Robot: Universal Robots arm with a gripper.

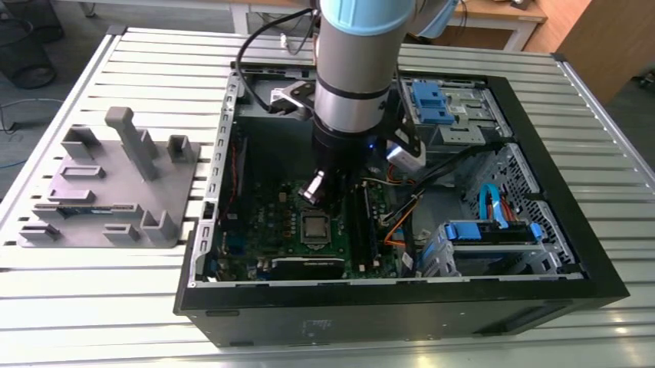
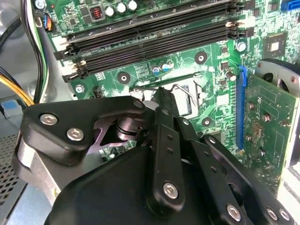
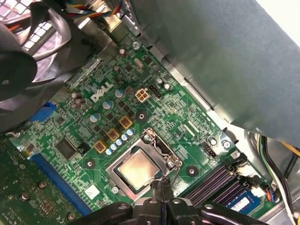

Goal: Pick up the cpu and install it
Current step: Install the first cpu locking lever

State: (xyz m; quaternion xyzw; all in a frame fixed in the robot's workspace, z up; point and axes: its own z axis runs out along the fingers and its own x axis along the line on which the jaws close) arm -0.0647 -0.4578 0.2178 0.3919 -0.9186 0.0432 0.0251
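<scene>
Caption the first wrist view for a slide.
Tool poised beside the cpu seated in its motherboard socket.

You see a green motherboard [image 3: 154, 112] speckled with tiny silver solder points and pale printed lines. The cpu [image 3: 137, 169] on it has a shiny silver-grey top with a warm tint and a pale rim. Black memory slots [image 2: 154, 35] run in parallel stripes, and yellow square parts [image 3: 112, 136] dot the board beside small blue caps. A blue slot [image 2: 243, 110] edges the green card. The fingers [image 2: 164, 101] are matte black with silver screws. Outside, the case [image 1: 409, 310] is black, the tabletop [image 1: 92, 299] pale grey and ribbed, the fixture [image 1: 107, 184] plain grey, and the drive clips [image 1: 430, 100] blue.
</scene>
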